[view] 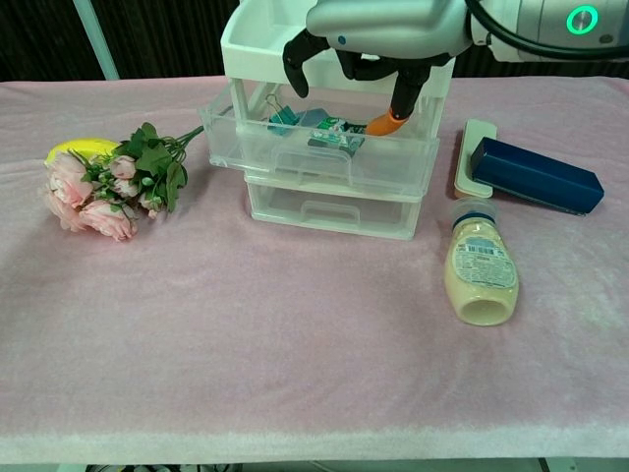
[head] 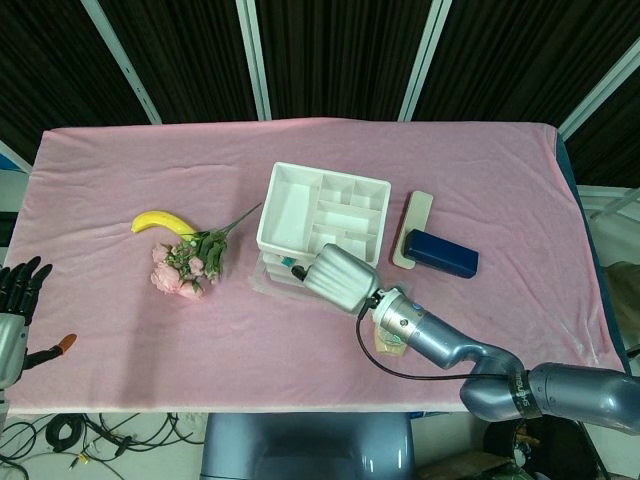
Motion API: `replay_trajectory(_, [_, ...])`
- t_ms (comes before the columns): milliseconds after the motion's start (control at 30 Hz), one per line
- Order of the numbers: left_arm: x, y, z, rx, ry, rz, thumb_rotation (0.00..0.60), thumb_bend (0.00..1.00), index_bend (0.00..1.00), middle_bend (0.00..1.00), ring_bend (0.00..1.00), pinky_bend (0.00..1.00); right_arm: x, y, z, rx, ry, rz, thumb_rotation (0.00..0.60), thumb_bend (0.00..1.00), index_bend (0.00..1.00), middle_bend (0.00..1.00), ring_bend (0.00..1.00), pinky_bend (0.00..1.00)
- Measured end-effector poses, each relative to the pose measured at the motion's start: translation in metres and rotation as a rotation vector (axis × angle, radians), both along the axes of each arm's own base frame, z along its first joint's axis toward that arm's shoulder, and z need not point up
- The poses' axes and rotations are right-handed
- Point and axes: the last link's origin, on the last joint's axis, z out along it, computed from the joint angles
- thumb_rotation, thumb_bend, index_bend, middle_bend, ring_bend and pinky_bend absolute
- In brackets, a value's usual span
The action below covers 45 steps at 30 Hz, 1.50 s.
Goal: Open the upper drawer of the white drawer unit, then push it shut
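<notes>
At the centre of the pink tablecloth (view: 295,344) we find the white drawer unit (view: 339,147), with its compartmented top tray (head: 322,210) seen from above in the head view. We note that the upper drawer (view: 324,147) stands pulled out toward the front edge of the table, overhanging the lower drawer (view: 329,208), which sits flush in its frame. Small items, among them teal binder clips (view: 283,118), lie inside the open drawer.

Our right hand (view: 369,44) hangs over the open drawer, its dark fingers (view: 295,64) curled downward and apart, one orange fingertip (view: 381,122) reaching down into the drawer space. We see nothing grasped in it; whether the fingertips touch the drawer wall we cannot tell.

Our left hand (head: 18,305) hangs in the air at the far left edge of the table, well apart from the unit, fingers spread and empty.

To the left of the unit we find a bunch of pink flowers (view: 103,187) with a banana (head: 162,222) just beside it. To the right we find a dark blue box (view: 536,175) lying against a beige board (view: 470,157), and a bottle (view: 480,273) on its side nearer the front.
</notes>
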Motion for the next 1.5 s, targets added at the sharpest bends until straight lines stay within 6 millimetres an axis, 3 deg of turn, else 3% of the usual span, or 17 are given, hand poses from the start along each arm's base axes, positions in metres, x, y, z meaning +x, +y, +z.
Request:
replay_trajectory(600, [0.0, 0.0, 0.001, -0.001, -0.004, 0.006, 0.6, 0.0, 0.0, 0.0, 0.0, 0.0, 0.0, -0.004, -0.008, -0.049, 0.111, 0.074, 0.6, 0.11, 0.3, 0.98, 0.97, 0.88])
replay_trajectory(1500, [-0.001, 0.0, 0.002, -0.002, -0.013, 0.012, 0.6, 0.0, 0.0, 0.0, 0.0, 0.0, 0.003, -0.004, -0.013, -0.088, 0.237, 0.187, 0.6, 0.11, 0.3, 0.98, 0.97, 0.88])
